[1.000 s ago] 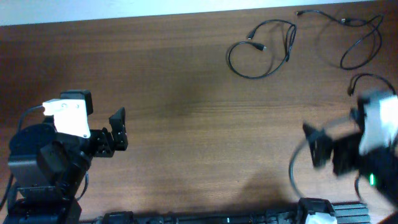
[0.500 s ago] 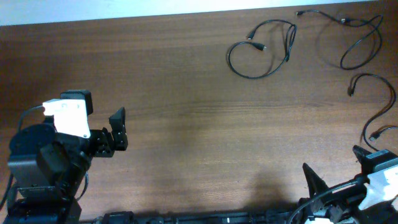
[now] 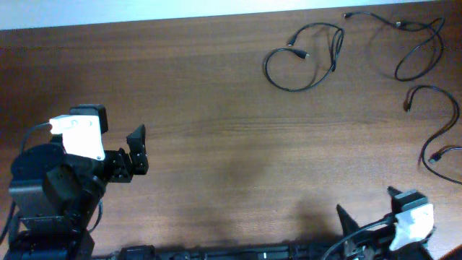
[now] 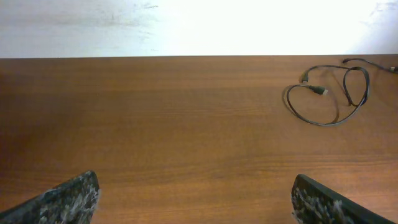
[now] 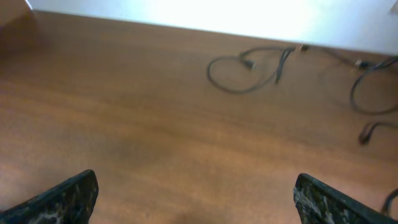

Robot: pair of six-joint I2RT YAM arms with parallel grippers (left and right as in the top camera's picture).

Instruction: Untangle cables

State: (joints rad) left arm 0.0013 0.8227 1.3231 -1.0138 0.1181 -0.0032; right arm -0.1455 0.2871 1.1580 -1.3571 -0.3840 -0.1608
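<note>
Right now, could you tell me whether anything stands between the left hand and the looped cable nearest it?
Nothing visible does: only bare table lies between the open left hand and the looped cable.

Table [image 3: 202, 130], contents: three cables are lying apart on its far right part.
- Looped cable [image 3: 336, 52] is lying leftmost, near the far edge.
- Second cable [image 3: 399, 25] is lying right of it, in the far right corner.
- Third cable [image 3: 455, 108] is lying nearer, along the right edge.
- Left gripper [image 3: 138, 150] is sitting over the near left.
- Right gripper [image 5: 196, 196] is sitting over the near right corner.
</note>
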